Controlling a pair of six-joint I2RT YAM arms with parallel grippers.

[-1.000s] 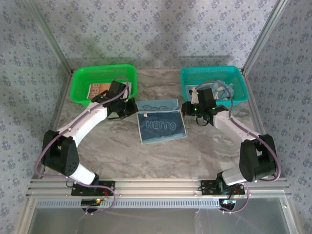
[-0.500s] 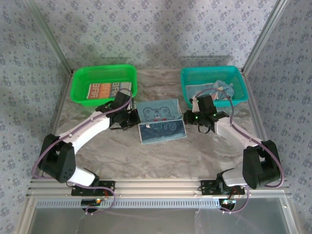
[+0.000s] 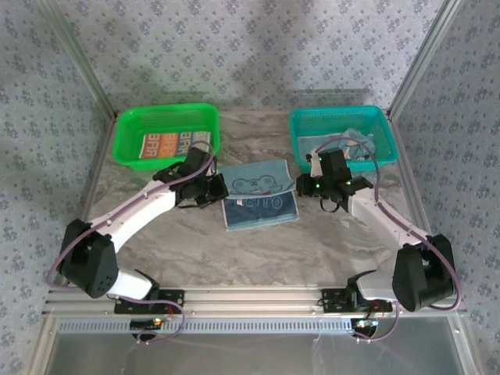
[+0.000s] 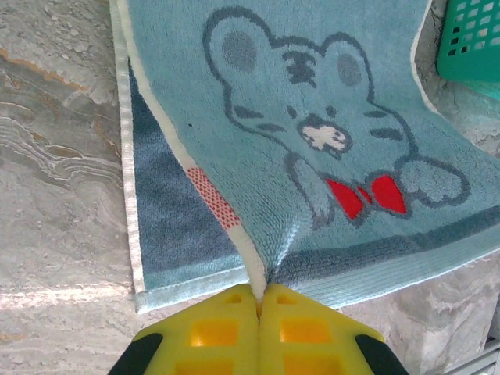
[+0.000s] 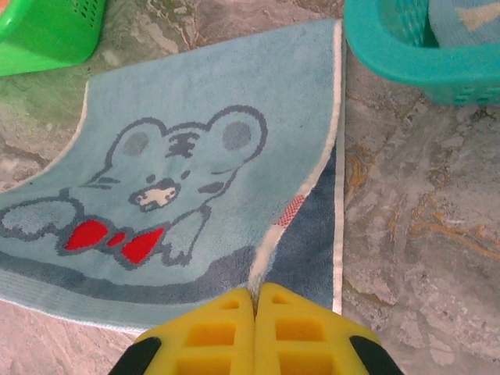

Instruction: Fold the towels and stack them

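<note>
A light blue towel (image 3: 262,195) with a cartoon animal face and a red bow tie lies mid-tabletop (image 3: 258,250), its upper layer lifted and curling over a darker blue layer. Pale letters on that lower layer are partly covered and cannot be read whole. The left hand (image 4: 259,293) and the right hand (image 5: 255,293) are each pinched shut on the towel's folded edge, one at each side. A green basket (image 3: 168,109) holds a striped towel (image 3: 168,144) – its orange block letters seem to read "BEAR". A teal basket (image 3: 340,111) holds another pale blue towel (image 3: 359,144).
</note>
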